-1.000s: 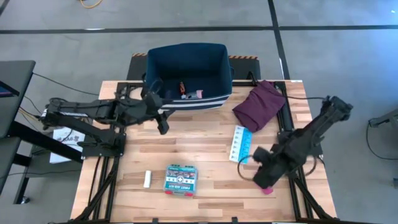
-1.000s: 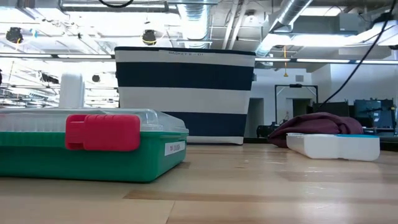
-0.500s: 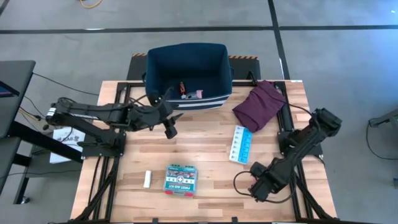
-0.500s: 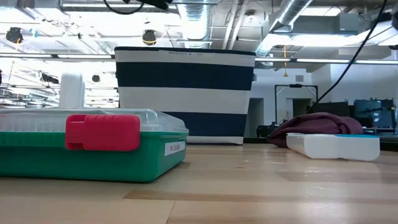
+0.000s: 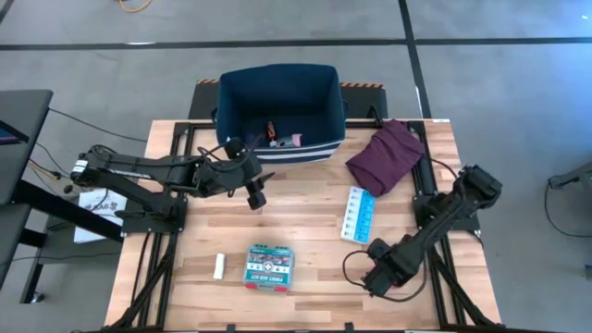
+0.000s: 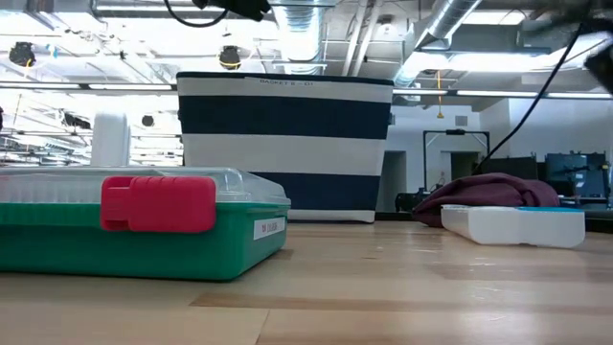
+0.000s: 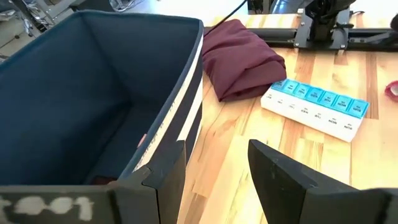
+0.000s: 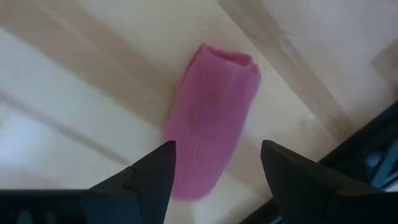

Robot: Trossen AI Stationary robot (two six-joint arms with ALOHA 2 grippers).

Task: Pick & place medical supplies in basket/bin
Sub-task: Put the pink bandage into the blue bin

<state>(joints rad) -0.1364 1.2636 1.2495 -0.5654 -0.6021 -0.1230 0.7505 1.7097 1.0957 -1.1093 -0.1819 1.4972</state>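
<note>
Wood-slat table (image 5: pixel 305 231) w/ navy bin (image 5: pixel 280 111) at the far edge. Right pincer (image 5: pixel 377 277) hangs low at the near right, fingers apart, straddling the pink oblong (image 8: pixel 208 118) lying flat on the table (not gripped yet). Best to centre across its narrow width, drop fully, then close. Left pincer (image 5: pixel 258 196) waits by the bin's near side, fingers apart, empty.

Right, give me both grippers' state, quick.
Left gripper: open, empty, beside the dark navy fabric bin.
Right gripper: open, over the pink oblong roll.
</note>
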